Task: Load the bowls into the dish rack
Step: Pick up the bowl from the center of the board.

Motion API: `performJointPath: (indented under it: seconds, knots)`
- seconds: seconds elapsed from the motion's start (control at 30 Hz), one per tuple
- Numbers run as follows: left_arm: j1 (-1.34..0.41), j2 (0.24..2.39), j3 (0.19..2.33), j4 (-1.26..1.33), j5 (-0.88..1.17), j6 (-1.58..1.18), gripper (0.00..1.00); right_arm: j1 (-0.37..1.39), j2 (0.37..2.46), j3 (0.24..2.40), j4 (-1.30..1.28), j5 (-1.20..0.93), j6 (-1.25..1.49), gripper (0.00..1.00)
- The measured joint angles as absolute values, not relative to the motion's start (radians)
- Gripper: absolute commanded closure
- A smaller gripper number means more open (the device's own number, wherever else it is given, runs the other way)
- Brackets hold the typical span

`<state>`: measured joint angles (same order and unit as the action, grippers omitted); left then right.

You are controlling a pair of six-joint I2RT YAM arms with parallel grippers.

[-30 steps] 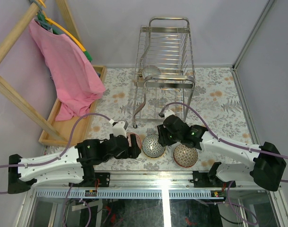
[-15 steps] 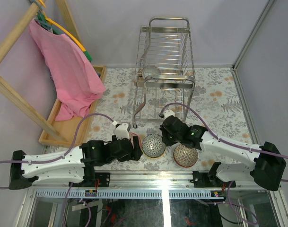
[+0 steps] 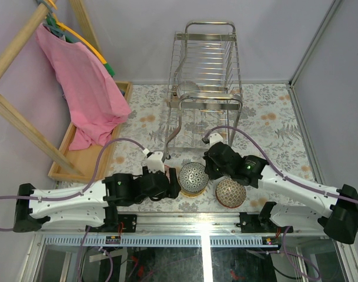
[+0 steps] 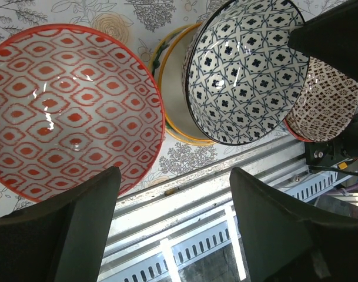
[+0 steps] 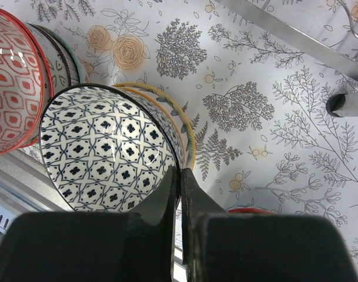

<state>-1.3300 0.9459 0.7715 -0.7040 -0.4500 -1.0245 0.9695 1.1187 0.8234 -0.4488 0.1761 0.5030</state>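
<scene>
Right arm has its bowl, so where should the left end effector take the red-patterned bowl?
Pinch its thin rim from above, on the near side: the red-patterned bowl sits upright, mouth up, and the yellow-rimmed bowl sits close beside it.

Floral table (image 3: 273, 117): bowls (image 3: 231, 192), dish rack (image 3: 205, 59), tray (image 3: 83, 157)

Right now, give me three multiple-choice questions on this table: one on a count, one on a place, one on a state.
1. How many bowls show in the dish rack? A one; B three; C none.
2. Where is the blue-and-white bowl? A on the rack's top tier; B on the floor; C at the near side of the table.
3. The right gripper is: A wide open; B shut on the blue-and-white bowl's rim; C out of view.
Answers: 1 A, a single grey bowl stands among the wires; 2 C, the overhead view shows it near the front edge; 3 B, its jaws pinch the rim.
</scene>
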Motion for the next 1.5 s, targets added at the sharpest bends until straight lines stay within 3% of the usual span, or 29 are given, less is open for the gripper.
performJointPath:
  seconds: [0.43, 0.57, 0.63, 0.9, 1.03, 1.23, 1.5]
  knots:
    - [-1.336, 1.085, 0.849, -0.663, -0.499, -1.024, 0.28, 0.970, 1.039, 0.827, -0.459, 0.152, 0.505, 1.00]
    - [-1.337, 1.115, 0.863, -0.659, -0.530, -1.034, 0.41, 0.970, 1.013, 0.827, -0.458, 0.132, 0.513, 1.00]
    - [-1.338, 1.134, 0.877, -0.659, -0.548, -1.037, 0.53, 0.970, 1.002, 0.827, -0.459, 0.129, 0.517, 1.00]
    - [-1.340, 1.231, 0.960, -0.655, -0.601, -1.042, 0.69, 0.970, 0.951, 0.827, -0.463, 0.129, 0.540, 1.00]
    - [-1.339, 1.279, 0.995, -0.677, -0.632, -1.037, 0.99, 0.969, 0.928, 0.827, -0.485, 0.144, 0.552, 1.00]
    - [-1.322, 1.345, 1.039, -0.694, -0.679, -1.045, 1.00, 0.972, 0.904, 0.821, -0.527, 0.158, 0.579, 0.75]
    - [-1.322, 1.376, 1.066, -0.693, -0.642, -1.023, 1.00, 0.973, 0.894, 0.820, -0.533, 0.182, 0.585, 0.70]
